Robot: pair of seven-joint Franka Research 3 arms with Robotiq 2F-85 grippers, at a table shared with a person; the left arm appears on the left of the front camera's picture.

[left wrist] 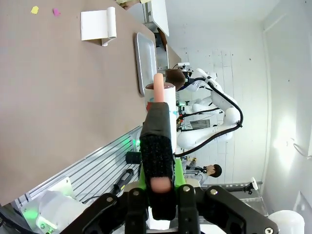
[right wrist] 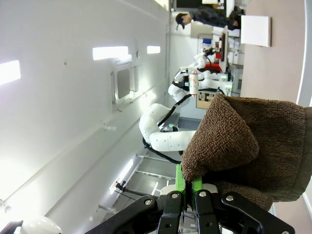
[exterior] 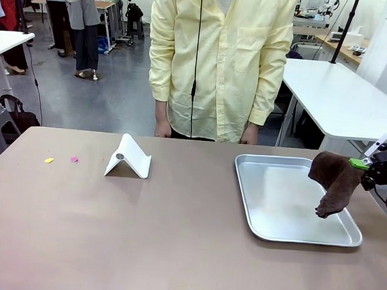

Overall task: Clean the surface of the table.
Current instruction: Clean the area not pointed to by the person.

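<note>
Taupe table [exterior: 144,245] — paper scraps [exterior: 49,159], tray [exterior: 243,164]; white-topped tables [exterior: 337,93] beyond.

Right gripper [exterior: 374,167] is finished black with green pads [exterior: 358,163], right arm [left wrist: 225,105] is cased white and trailed by black cables [left wrist: 214,139]; long-sleeved pale-yellow shirt [exterior: 219,62] is worn, crossed by black cord [exterior: 198,49].

Robotics lab or workshop: white work tables [exterior: 343,94] are standing on a grey floor [exterior: 106,96], gear is cluttering a far bench [exterior: 342,49], people [exterior: 83,24] are standing about, and a white robot arm [left wrist: 219,112] is sitting at the brown tabletop [exterior: 145,233].
</note>
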